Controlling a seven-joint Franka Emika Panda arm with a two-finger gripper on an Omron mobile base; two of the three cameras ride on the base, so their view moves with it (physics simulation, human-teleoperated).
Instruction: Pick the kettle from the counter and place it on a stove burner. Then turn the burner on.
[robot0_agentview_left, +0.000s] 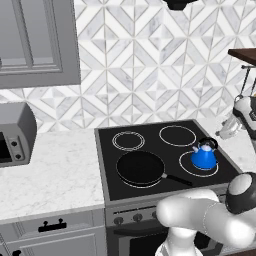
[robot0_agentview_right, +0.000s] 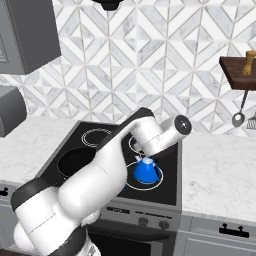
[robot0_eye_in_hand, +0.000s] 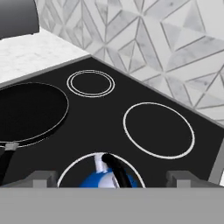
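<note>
The kettle (robot0_agentview_left: 204, 157) stands upright on the black glass cooktop (robot0_agentview_left: 150, 131), inside the thin white ring of the front-right stove burner (robot0_agentview_left: 185, 167), at about four o'clock from the cooktop's centre in the left base view. The black frying pan (robot0_agentview_left: 140, 168) sits on the burner at its nine o'clock, handle pointing toward the kettle but apart from it. At the kettle's twelve o'clock lies a bare single-ring burner (robot0_agentview_left: 177, 135); the small double-ringed circle (robot0_agentview_left: 128, 140) is at ten o'clock.

In the hand view, the gripper (robot0_eye_in_hand: 112, 180) hangs just above the kettle, whose blue top, pale lid knob (robot0_eye_in_hand: 100, 164) and black arched handle (robot0_eye_in_hand: 117, 169) show at six o'clock. The two finger tips (robot0_eye_in_hand: 43, 179) stand wide apart either side of the kettle, closed on nothing.

Judging by its look, the kettle is small, rigid and likely light, with a smooth rounded body that would slip between flat fingers. The arched handle is the sounder hold: stiff, narrow enough to fit between the tips, and above the kettle's centre so it hangs level. The lid knob is too small and may lift the lid alone.

The kettle seems already placed; the row of knobs (robot0_agentview_left: 118, 220) on the stove's front panel, at six o'clock below the cooktop, looks like the next concern.
</note>
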